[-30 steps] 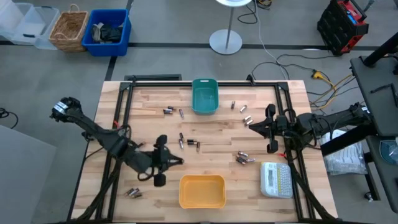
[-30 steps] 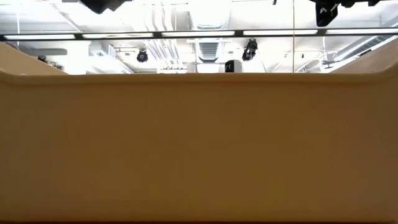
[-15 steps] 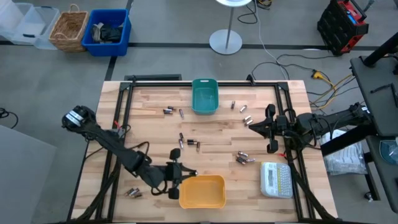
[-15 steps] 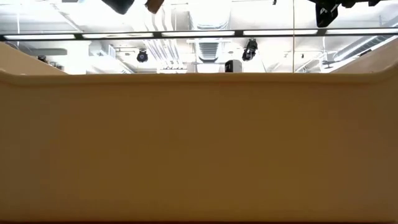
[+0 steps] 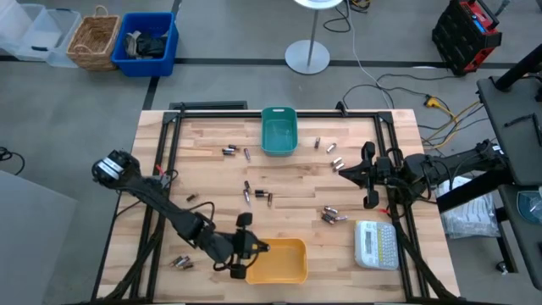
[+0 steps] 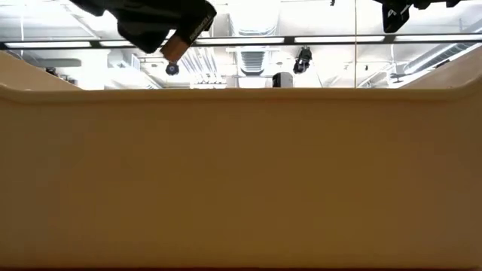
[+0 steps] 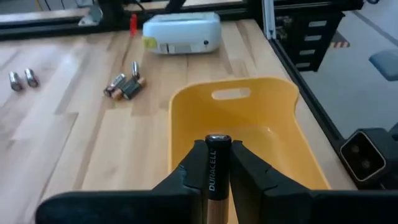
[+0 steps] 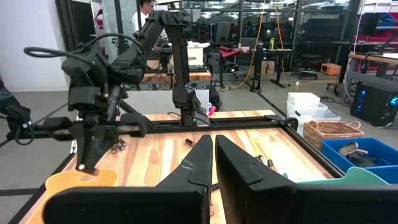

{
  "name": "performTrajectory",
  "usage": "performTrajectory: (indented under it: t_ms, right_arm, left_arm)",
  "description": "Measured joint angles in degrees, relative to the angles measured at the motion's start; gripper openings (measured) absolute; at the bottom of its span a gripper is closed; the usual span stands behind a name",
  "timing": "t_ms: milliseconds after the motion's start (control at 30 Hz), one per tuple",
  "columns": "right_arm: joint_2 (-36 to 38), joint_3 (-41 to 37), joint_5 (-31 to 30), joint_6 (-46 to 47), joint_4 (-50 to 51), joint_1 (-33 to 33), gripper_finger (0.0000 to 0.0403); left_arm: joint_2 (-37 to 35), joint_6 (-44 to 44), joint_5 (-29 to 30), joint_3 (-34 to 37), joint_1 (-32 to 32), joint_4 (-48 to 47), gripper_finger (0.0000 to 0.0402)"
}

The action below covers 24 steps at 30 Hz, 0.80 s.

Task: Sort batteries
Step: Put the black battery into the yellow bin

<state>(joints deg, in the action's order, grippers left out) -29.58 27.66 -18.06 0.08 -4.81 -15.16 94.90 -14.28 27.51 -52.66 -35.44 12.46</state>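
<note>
Yellow plastic fills our low view: the wall of the yellow bin (image 5: 276, 261) near the bench's (image 5: 203, 178) front edge. Our left end effector (image 5: 247, 252) hangs over that bin's left rim, its fingers (image 7: 186, 171) clamped on a battery (image 7: 214, 163) lettered DURACELL, which points into the bin. Our right end effector (image 5: 354, 173) waits above the bench's right side, its fingers nearly together in the right wrist view with only a narrow gap and nothing between them. Loose batteries lie scattered on the wood: a pair (image 5: 229, 151) left of the teal bin (image 5: 279, 131), some (image 5: 261, 196) at mid-bench, a cluster (image 5: 331, 215) near the white label maker (image 5: 376, 243), others (image 5: 335, 161) toward the right, and two (image 5: 180, 263) at the front left.
</note>
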Motion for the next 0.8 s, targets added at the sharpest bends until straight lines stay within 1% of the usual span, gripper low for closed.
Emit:
performTrajectory:
  t_ms: [133, 500, 667, 800]
  right_arm:
    - [0.0, 0.0, 0.0, 0.0, 0.0, 0.0, 0.0013]
    - [0.0, 0.0, 0.0, 0.3, 0.0, 0.0, 0.0013]
    - [0.0, 0.0, 0.0, 0.4, 0.0, -0.1, 0.0013]
    - [0.0, 0.0, 0.0, 0.4, 0.0, -0.1, 0.0013]
  left_arm:
    - [0.9, -1.2, -0.1, 0.0, 0.0, -0.2, 0.0027]
    - [0.9, -2.1, 0.0, 0.0, 0.0, -0.2, 0.0029]
    - [0.9, -3.9, 0.0, 0.0, 0.0, -0.9, 0.0029]
    - [0.9, -5.2, 0.0, 0.0, 0.0, -1.6, 0.0040]
